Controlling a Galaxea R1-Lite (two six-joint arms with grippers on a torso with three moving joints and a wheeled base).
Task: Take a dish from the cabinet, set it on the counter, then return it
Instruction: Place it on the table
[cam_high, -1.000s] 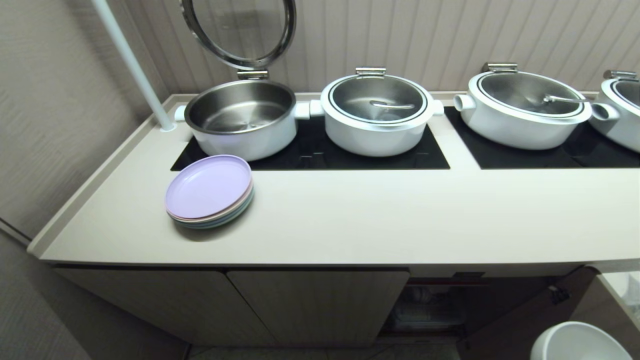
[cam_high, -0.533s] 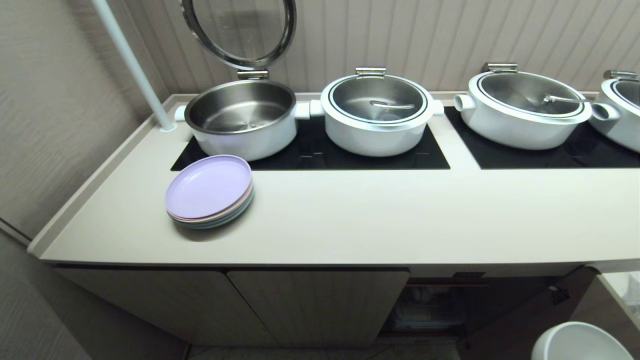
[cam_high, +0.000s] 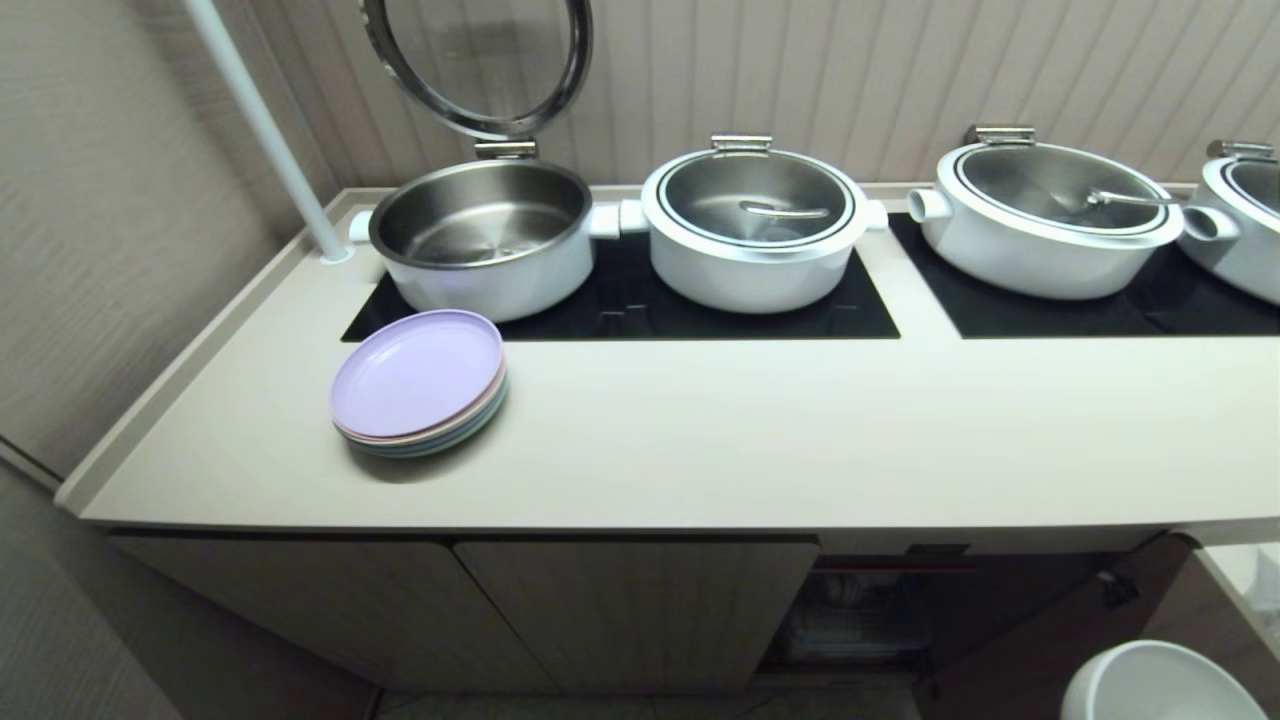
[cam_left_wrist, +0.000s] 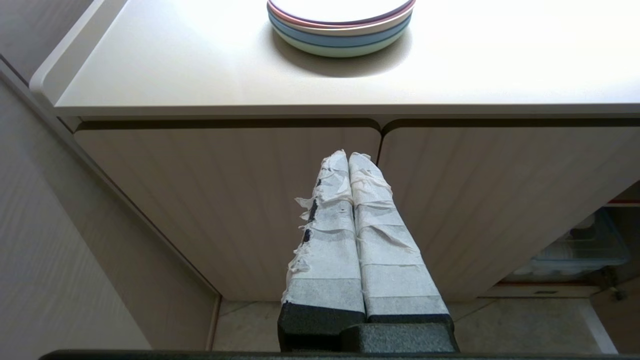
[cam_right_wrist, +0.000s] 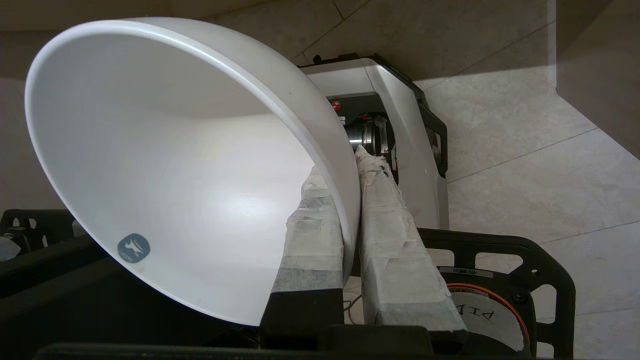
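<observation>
A: Eyes on the bowl (cam_right_wrist: 165, 165). It's white, deep, smooth-glazed, and it hangs low at the robot's right side, out over the floor (cam_right_wrist: 525, 165), well below the counter (cam_high: 700, 440).

B: And the right hand (cam_right_wrist: 352, 192) has it by the rim, one taped finger inside the wall, one outside, pinched nearly closed on that thin edge.

A: Risky hold, I'd say. Ceramic like that looks stiff, fairly heavy for its size, and slick. Held by one edge, it could pivot or slide in the fingers.

B: The tape on the fingers (cam_right_wrist: 385, 235) should help with friction. Drop it on that tiled floor, though, and it likely chips or shatters.

A: A deeper bite over the rim would be safer, keeping the bowl level.

B: The left hand (cam_left_wrist: 348, 156)?

A: Idle, fingers pressed together on nothing, in front of the shut cabinet doors (cam_left_wrist: 240, 200).

B: The right side of the cabinet (cam_high: 870, 610) stands open under the counter. Up top there's a stack of plates (cam_high: 420, 385) and the pots (cam_high: 755, 225).
</observation>
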